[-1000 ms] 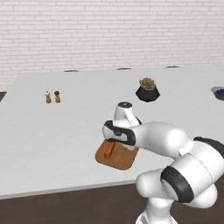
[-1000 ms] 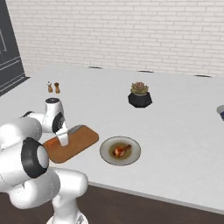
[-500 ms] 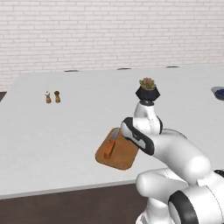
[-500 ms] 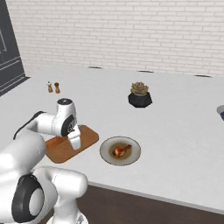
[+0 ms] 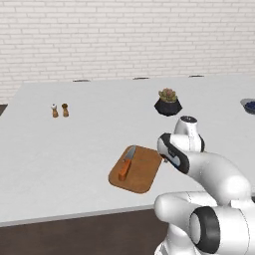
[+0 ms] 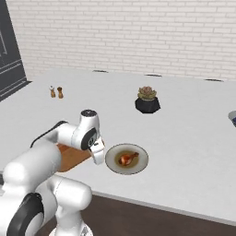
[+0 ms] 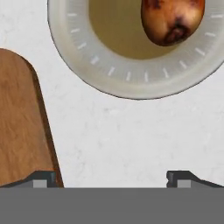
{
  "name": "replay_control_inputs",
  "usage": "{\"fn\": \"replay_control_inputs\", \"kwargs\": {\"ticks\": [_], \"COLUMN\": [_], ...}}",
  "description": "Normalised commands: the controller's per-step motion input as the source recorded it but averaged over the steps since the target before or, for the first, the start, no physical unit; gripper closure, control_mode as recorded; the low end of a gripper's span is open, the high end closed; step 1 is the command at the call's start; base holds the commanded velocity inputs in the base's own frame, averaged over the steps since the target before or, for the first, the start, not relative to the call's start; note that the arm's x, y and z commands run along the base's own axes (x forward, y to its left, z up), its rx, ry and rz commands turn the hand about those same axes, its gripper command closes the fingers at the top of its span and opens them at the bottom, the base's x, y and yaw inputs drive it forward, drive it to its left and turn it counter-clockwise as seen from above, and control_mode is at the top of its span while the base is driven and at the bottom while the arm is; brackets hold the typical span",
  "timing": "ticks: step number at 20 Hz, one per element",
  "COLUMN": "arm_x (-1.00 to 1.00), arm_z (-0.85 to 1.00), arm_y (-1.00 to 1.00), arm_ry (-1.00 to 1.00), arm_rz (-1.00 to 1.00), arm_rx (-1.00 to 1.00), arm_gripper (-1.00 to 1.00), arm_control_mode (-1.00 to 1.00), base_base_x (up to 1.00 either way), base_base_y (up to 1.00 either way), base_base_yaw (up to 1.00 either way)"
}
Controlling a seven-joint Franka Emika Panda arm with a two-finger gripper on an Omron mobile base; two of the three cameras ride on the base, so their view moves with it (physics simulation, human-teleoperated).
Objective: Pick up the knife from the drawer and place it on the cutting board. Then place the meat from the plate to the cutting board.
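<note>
The knife [image 5: 125,167], with its orange handle and short grey blade, lies flat on the orange-brown cutting board [image 5: 142,174], apart from my hand. To the board's right stands the pale plate [image 6: 140,165], and the reddish-brown meat [image 6: 127,158] rests on it. My gripper [image 6: 98,156] hangs over the bare counter between the board [image 6: 73,156] and the plate. In the hand view the gripper [image 7: 111,179] is open with nothing between its tips; the board's edge [image 7: 19,127] is at the left, the plate's rim [image 7: 131,83] and the meat [image 7: 173,19] above. The drawer is out of view.
A potted plant in a black pot [image 5: 168,102] stands behind the board. Two small shakers [image 5: 60,110] sit far left. A dark blue-filled bowl [image 5: 249,105] is at the right edge. The counter's front edge runs just below the board and plate.
The arm has swung to the right, from over the cutting board to the gap beside the plate. The knife stays on the board. The gripper has stayed open.
</note>
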Motion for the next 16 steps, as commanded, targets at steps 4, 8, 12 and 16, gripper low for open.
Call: {"fn": "replay_control_inputs", "kwargs": {"ticks": [4, 8, 12, 16], "arm_x": [0.28, 0.27, 0.24, 0.33], "arm_z": [0.0, 0.0, 0.0, 0.0], "arm_y": [-0.72, -0.72, -0.51, -0.37], "arm_ry": [0.2, 0.12, 0.01, 0.0], "arm_rz": [0.0, 0.0, 0.01, 0.02], "arm_rx": [0.0, 0.0, 0.0, 0.0], "arm_gripper": [-1.0, -1.0, -1.0, -1.0], "arm_control_mode": [-1.0, -1.0, -1.0, -1.0], "base_base_x": [0.0, 0.0, 0.0, 0.0], "base_base_y": [0.0, 0.0, 0.0, 0.0], "base_base_yaw": [0.0, 0.0, 0.0, 0.0]}}
